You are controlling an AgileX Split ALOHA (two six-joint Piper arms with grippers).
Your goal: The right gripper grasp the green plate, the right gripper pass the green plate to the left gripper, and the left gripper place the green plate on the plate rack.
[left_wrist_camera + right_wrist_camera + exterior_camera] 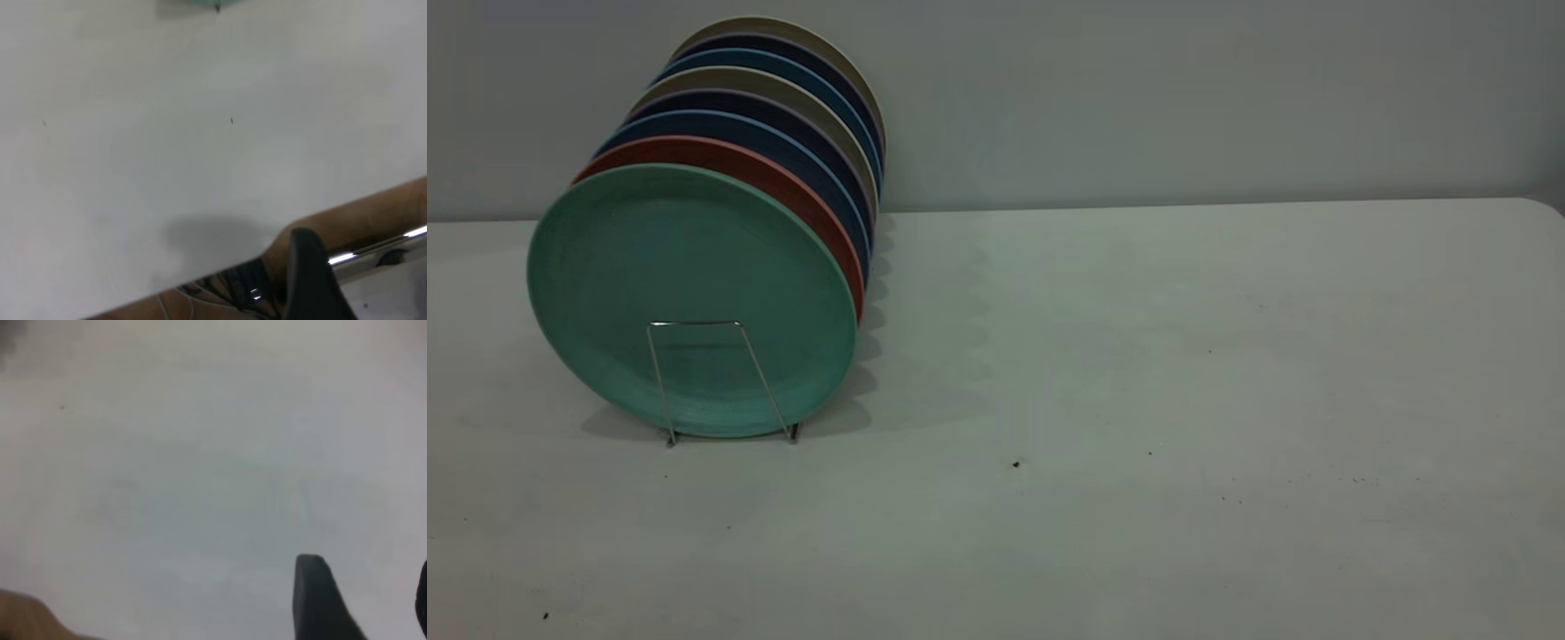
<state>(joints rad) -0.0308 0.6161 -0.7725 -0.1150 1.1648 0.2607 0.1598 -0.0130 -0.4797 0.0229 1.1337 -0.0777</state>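
Exterior view: green plate (692, 298) stands upright on edge at the left of the frame, front slot of the plate rack (720, 380), its face toward the camera; one wire loop of the rack crosses the plate's lower half, both loop feet on the table (1183, 400). Behind it, packed in a row receding upward and slightly to the right: a salmon-pink plate (800, 191), then blue plates (818, 160) alternating with beige plates (831, 124), each showing only a rim arc. Plate shadows fall to the right of the stack. Centre, right and bottom of the frame are bare pale table with a few dark specks; rear table edge meets a plain grey wall (1183, 98) across the upper third. Neither arm appears in this view. Left wrist view: one dark finger of the left claw (312, 280) at the bottom right, over the table's near edge, brown floor and a shiny metal bar below it; a sliver of green at the top edge. Jaw spacing cannot be told. Right wrist view: right claw (367, 600) at the bottom right, two dark fingers standing apart with nothing between, bare table beyond.
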